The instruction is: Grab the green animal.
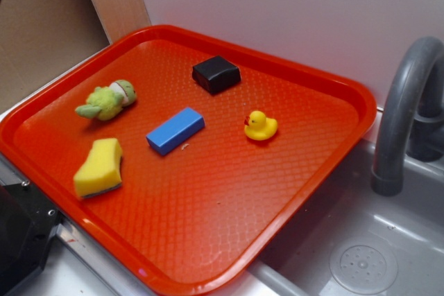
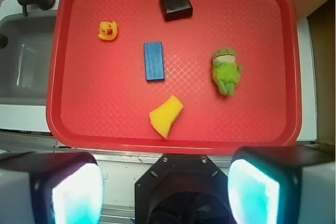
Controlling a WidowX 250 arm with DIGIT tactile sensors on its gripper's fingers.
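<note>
Green animal (image 2: 226, 71) lies alone on the red tray (image 2: 173, 129), near its edge, apart from the blue block (image 2: 154, 61) and yellow sponge (image 2: 166, 116). Well short of the tray, the gripper (image 2: 167, 182) hangs with fingers spread apart, holding nothing.

Lots of bare tray (image 2: 105, 114) btwn gripper (image 2: 165, 187) & green animal (image 2: 226, 72). Yellow sponge (image 2: 166, 115) & blue block (image 2: 154, 61) sit off to one side, well apart from it. Nothing on top.
</note>
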